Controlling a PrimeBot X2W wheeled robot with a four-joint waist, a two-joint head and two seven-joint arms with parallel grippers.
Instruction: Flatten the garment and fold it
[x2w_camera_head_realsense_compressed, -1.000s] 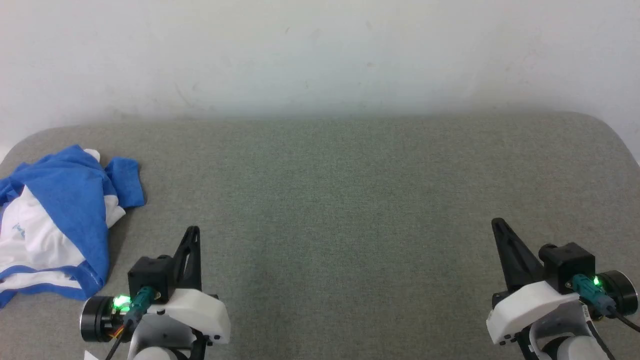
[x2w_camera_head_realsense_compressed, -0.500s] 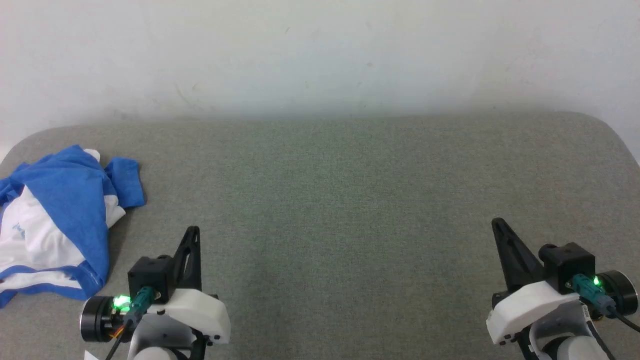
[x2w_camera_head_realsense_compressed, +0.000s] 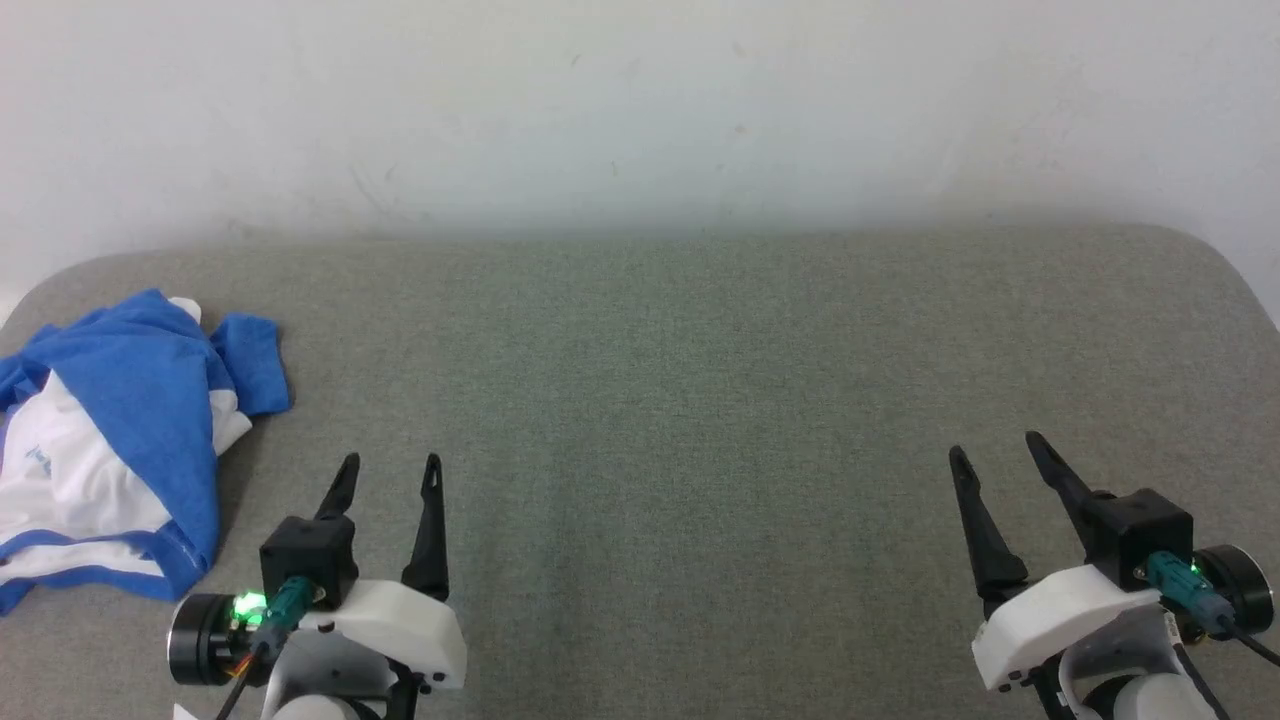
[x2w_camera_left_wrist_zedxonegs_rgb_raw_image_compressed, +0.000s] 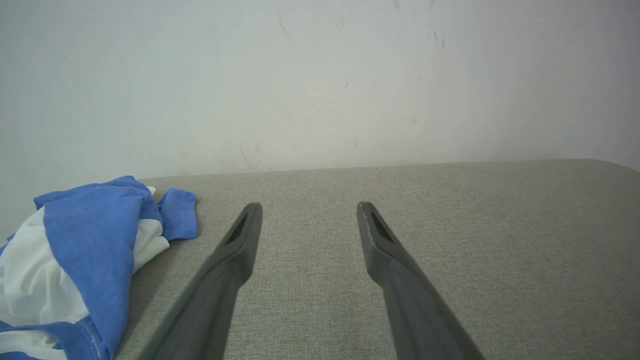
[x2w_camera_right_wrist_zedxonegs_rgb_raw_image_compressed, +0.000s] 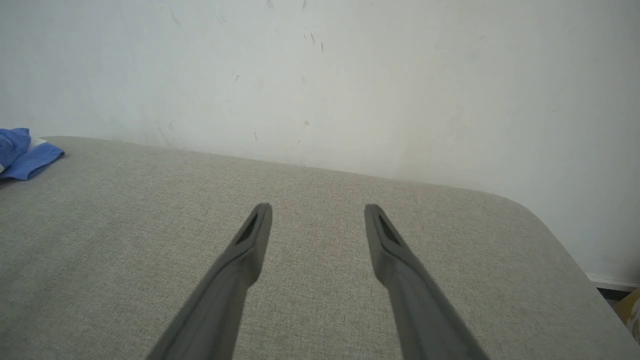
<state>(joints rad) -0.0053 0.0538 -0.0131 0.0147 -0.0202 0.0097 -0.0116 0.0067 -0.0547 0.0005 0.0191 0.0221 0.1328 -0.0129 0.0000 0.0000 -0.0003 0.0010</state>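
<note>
the shirt (x2w_camera_head_realsense_compressed: 110, 440) lies crumpled at the left edge of the grey table (x2w_camera_head_realsense_compressed: 700, 380) — near the left gripper (x2w_camera_head_realsense_compressed: 390, 462). the right gripper (x2w_camera_head_realsense_compressed: 997, 448) sits far right; both jaws stand wide open, empty.

Head cam: we look from up high, fwd and down across the table (x2w_camera_head_realsense_compressed: 700, 380), w/ the wall (x2w_camera_head_realsense_compressed: 640, 100) filling the top third. The left end effector (x2w_camera_head_realsense_compressed: 391, 462) sits lower left, the right end effector (x2w_camera_head_realsense_compressed: 997, 448) lower right. Wide, mid-range framing.

Left wrist cam: we sit low, close over the tabletop, looking along the left end effector toward the wall. The garment (x2w_camera_left_wrist_zedxonegs_rgb_raw_image_compressed: 90, 240) is near, at frame left.

Right wrist cam: same low, near pose along the right end effector, w/ the table's rounded right corner in frame.

All 3 views share table, wall and garment. In the right wrist view the garment is a far, small bit at the left edge.
</note>
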